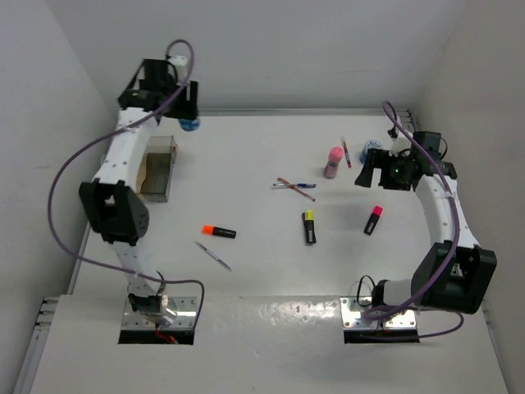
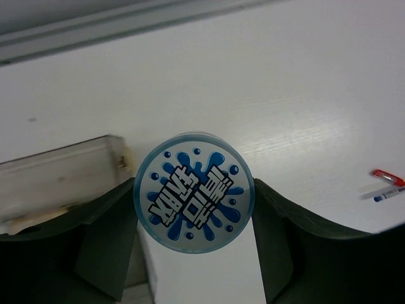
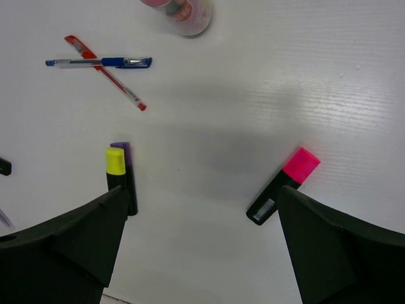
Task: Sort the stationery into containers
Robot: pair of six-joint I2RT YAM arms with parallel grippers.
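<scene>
Left claw (image 2: 194, 196) clenched on blue-speckled jar (image 2: 193, 192), held just past organiser box (image 2: 63, 171) end, above table (image 1: 262, 271). Right claw (image 3: 201, 196) released wide over pink highlighter (image 3: 283, 185). Risk: the grip holds only the round jar's sides, so it may slip or land outside a compartment.

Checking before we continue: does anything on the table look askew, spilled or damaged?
Nothing spilled or broken. The blue pen and red pen lie crossed, and a purple-capped marker sits tight against the yellow highlighter.
</scene>
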